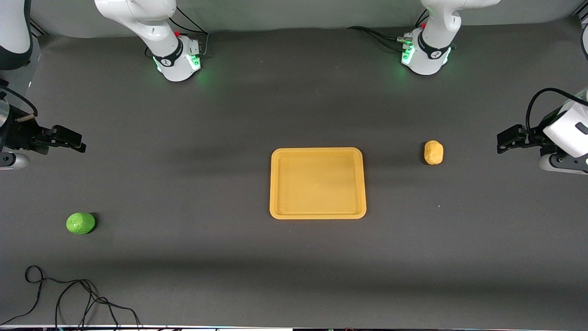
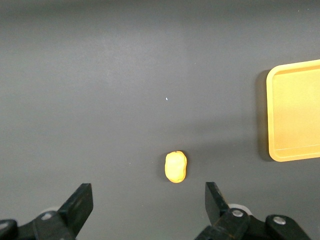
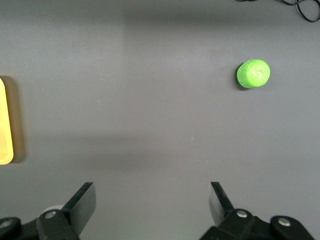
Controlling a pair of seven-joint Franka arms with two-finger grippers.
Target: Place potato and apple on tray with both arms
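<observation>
Nearest the front camera lies the apple (image 1: 80,223), toward the right arm's end of the table and well apart from the tray (image 1: 318,214). Farther off sits the potato (image 1: 433,152), near the tray toward the left arm's end. Both fruits are untouched, so the task seems barely begun. The right gripper (image 3: 152,202) and the left gripper (image 2: 149,204) hang spread wide, empty; each must next descend over its fruit.

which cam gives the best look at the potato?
Left wrist view: the small oblong yellow-tan potato sits whole and largest, ahead of the open left gripper. Front view shows it smaller, beside the yellow-orange rectangular plastic tray. Right wrist view lacks it.
</observation>
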